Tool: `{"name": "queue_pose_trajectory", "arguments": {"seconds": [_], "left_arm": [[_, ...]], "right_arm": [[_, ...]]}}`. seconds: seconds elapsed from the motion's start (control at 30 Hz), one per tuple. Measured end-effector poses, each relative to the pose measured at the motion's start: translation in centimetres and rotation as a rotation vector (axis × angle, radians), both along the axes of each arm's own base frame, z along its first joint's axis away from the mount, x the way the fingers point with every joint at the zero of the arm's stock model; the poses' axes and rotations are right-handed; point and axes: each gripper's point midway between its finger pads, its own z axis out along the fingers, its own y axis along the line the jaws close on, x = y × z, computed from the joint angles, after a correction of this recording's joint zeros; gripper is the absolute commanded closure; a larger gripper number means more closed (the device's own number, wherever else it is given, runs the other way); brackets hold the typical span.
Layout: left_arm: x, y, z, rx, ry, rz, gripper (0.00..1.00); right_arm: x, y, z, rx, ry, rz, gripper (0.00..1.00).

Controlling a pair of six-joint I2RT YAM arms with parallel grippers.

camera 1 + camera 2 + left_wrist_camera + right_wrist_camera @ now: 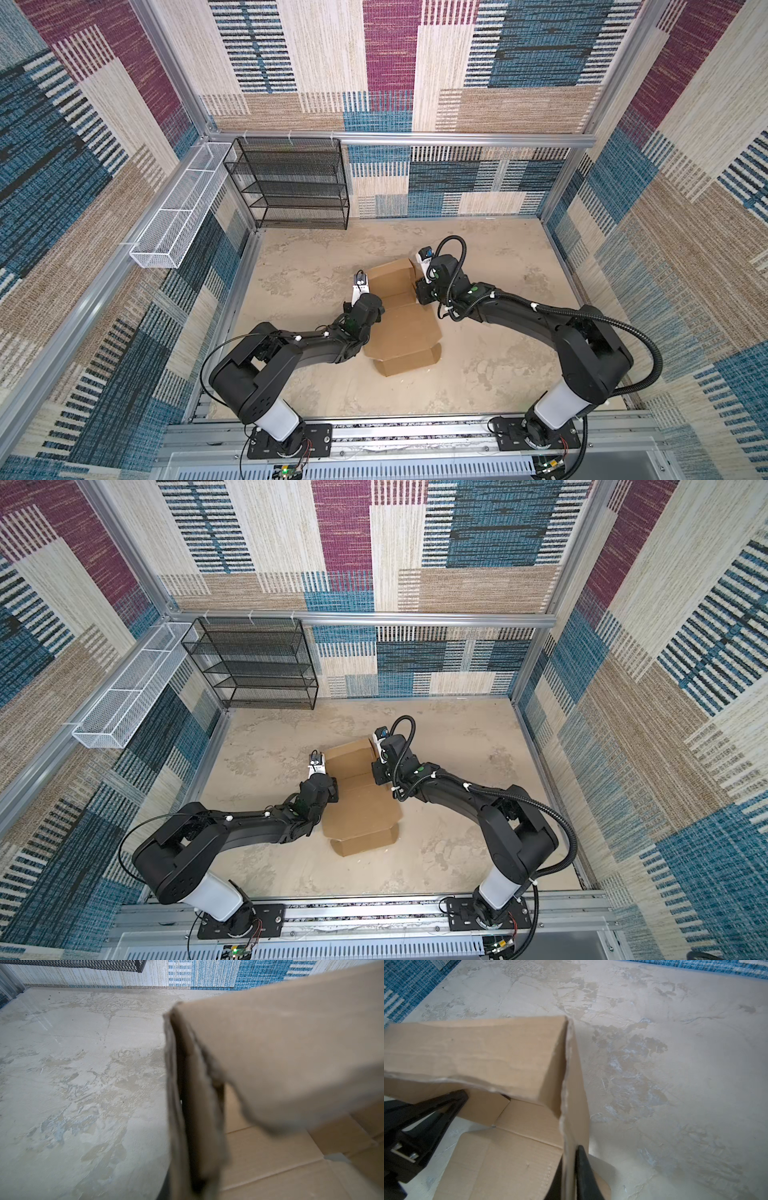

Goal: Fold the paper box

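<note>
The paper box [401, 328] lay near the middle of the mottled table [498, 332], between the two arms, partly formed: its far wall and both side walls stood up, while the near panel and its flap lay flat toward the arm bases. Inside, only its own creased cardboard floor showed. The right gripper [570, 1159] was closed narrowly on the box's right side wall, with a black finger [583, 1167] on either face of the ragged upper edge. The left gripper [462, 1095] sat at the opposite side wall with its fingers drawn together. In the left wrist view, the doubled edge of that wall ran straight down to where the fingers were, so it looked pinched there, though the fingers themselves were hidden. At the back left, a black mesh rack [291, 183] stood against the wall and a white mesh basket [174, 216] hung on the side rail. Through both, only wire and wall pattern showed.
</note>
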Motion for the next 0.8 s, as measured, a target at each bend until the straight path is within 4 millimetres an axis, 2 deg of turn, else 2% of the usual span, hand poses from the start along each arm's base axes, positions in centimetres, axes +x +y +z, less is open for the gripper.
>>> {"name": "queue_pose_trajectory", "arguments": {"seconds": [0.27,0.57,0.8], "left_arm": [[0.0,-0.1,0.1,-0.003,0.000,-0.003,1.00],[-0.1,-0.1,0.0,-0.004,0.000,-0.003,1.00],[-0.1,-0.1,0.0,-0.006,-0.002,-0.003,1.00]], "right_arm": [[-2.0,-0.8,-3.0,-0.020,0.011,-0.039,0.88],[-2.2,-0.7,-3.1,0.025,-0.003,-0.067,0.85],[-2.3,-0.6,-2.9,0.035,-0.001,-0.072,0.77]]}}
